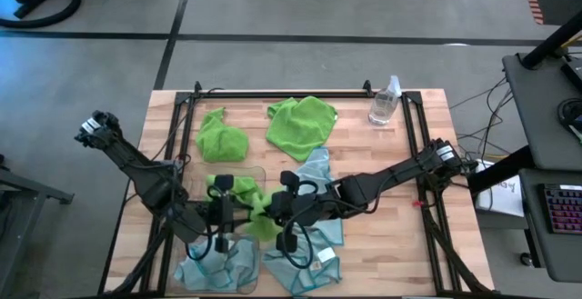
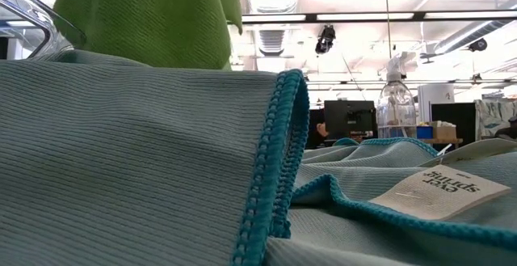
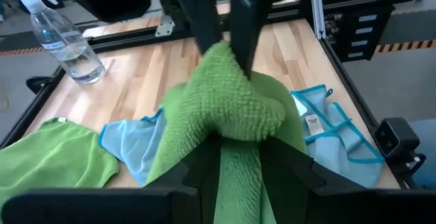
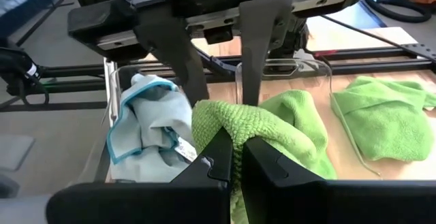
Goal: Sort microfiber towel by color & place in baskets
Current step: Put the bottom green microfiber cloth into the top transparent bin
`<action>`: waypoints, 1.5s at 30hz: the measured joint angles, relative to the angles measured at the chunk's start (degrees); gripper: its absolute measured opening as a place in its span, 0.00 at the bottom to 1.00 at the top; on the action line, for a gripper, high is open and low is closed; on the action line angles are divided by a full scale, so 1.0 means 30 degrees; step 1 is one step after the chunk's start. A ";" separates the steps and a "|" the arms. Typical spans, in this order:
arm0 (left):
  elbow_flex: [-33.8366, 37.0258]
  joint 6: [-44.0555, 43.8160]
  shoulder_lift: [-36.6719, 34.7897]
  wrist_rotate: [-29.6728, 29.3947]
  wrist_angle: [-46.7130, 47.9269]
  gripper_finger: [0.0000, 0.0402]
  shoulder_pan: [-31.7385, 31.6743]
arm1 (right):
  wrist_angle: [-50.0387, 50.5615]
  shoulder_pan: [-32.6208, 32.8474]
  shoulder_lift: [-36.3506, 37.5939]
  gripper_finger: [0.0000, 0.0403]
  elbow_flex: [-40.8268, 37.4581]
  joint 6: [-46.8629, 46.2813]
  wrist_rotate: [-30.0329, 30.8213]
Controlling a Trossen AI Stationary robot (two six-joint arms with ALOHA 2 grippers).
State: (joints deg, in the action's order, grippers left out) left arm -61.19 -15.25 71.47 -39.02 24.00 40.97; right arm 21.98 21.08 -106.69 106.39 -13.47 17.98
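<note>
While the right jaws clamp one green towel (image 1: 257,215) and the left jaws close on it beside the left basket (image 1: 195,183), we judge the right gripper (image 1: 289,210) should release first.

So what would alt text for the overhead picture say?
Two dark robot arms meet over a wooden table, the left pincer closing on one green towel held by the right pincer. Other green and blue towels and a spray bottle lie around.

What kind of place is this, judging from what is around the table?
Probably a robotics lab or open office workshop: computer monitors on desks behind the table, ceiling strip lights, and a concrete floor with taped lines around the wooden table.
</note>
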 joint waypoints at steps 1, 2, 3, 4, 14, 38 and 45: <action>0.0000 0.0000 -0.0010 -0.0202 -0.0024 0.22 -0.0007 | 0.0000 0.0007 0.0000 0.02 0.0000 0.0001 0.0000; 0.0000 0.0000 -0.0018 -0.0324 -0.0013 0.22 -0.0007 | 0.0000 0.0007 0.0000 0.02 0.0000 0.0007 0.0000; 0.0000 0.0000 -0.0018 -0.0398 0.0019 0.22 -0.0014 | 0.0000 0.0007 0.0000 0.02 0.0000 0.0014 0.0000; 0.0000 0.0000 -0.0026 -0.0459 0.0019 0.22 -0.0014 | 0.0000 0.0007 0.0000 0.02 0.0000 0.0022 0.0000; 0.0000 -0.0006 -0.0076 -0.0497 -0.0897 0.22 -0.0014 | -0.0022 -0.0036 0.0000 0.02 0.0000 0.0220 0.0000; 0.0000 -0.0007 -0.0076 -0.0292 -0.1147 0.00 -0.0051 | -0.0131 -0.0036 0.0000 0.02 0.0000 0.0498 -0.0017; 0.0000 -0.0080 -0.0076 -0.0153 -0.1154 0.00 -0.0051 | -0.0131 -0.0036 0.0000 0.05 0.0000 0.1514 -0.0022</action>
State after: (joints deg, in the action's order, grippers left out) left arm -61.19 -15.49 71.24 -39.48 20.53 40.82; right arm 21.58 20.97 -106.69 106.39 -8.93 17.91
